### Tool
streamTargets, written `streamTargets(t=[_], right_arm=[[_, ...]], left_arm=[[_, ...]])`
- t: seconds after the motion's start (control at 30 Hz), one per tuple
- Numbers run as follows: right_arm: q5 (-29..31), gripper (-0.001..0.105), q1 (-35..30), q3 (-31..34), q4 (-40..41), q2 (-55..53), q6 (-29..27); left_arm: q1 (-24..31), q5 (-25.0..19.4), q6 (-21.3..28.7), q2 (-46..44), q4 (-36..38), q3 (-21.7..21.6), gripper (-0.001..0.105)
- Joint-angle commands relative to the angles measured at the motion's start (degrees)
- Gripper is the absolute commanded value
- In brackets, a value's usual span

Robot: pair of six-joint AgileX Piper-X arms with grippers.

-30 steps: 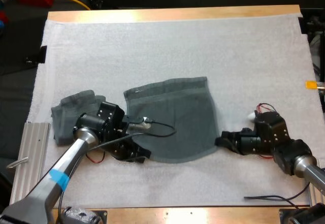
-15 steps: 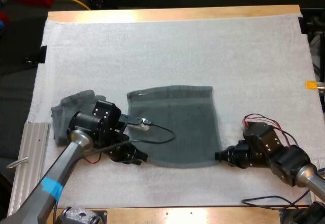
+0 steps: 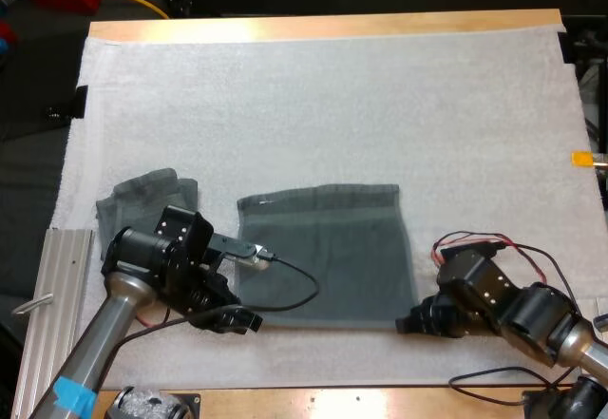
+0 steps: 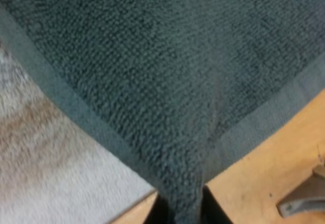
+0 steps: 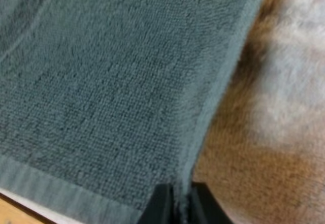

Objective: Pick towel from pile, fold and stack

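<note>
A dark grey-green towel lies spread flat on the white mat, its near edge stretched between my two grippers. My left gripper is shut on the towel's near left corner, and in the left wrist view the towel bunches between the fingertips. My right gripper is shut on the near right corner; its wrist view shows the towel's hem pinched between the fingers. A second towel, crumpled, lies at the left of the mat behind my left arm.
A ribbed metal plate lies off the mat's left edge beside my left arm. The table's wooden front edge runs close behind both grippers. The far half of the mat is bare.
Both grippers have pulled the towel toward the table's near edge. The towel went from a rounded, sagging shape to a flat rectangle.
</note>
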Motion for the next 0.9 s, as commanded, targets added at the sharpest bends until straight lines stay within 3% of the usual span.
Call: streamTargets(t=[0.0,0.23,0.47,0.6,0.87], right_arm=[[1.31,0.001,0.95,-0.62,2.39,-0.35,0.36],[3.56,0.001,2.32,-0.78,2.19,-0.35,6.04],[2.80,0.001,0.05,-0.78,-5.61,0.77,14.25],[-0.48,0.001,-4.70,-0.78,-9.23,3.02,17.44],[-9.22,0.001,-13.82,-0.78,-17.02,8.93,20.72]], left_arm=[[-0.28,-0.37,0.92,-0.81,2.10,-0.49,0.000],[-0.28,-0.37,1.54,-1.22,1.46,-0.32,0.000],[-0.08,0.75,1.43,3.43,-0.69,-0.32,0.000],[-0.08,5.01,0.50,7.96,-4.16,-0.32,0.000],[0.49,5.21,-4.21,12.72,-12.06,-0.32,0.000]])
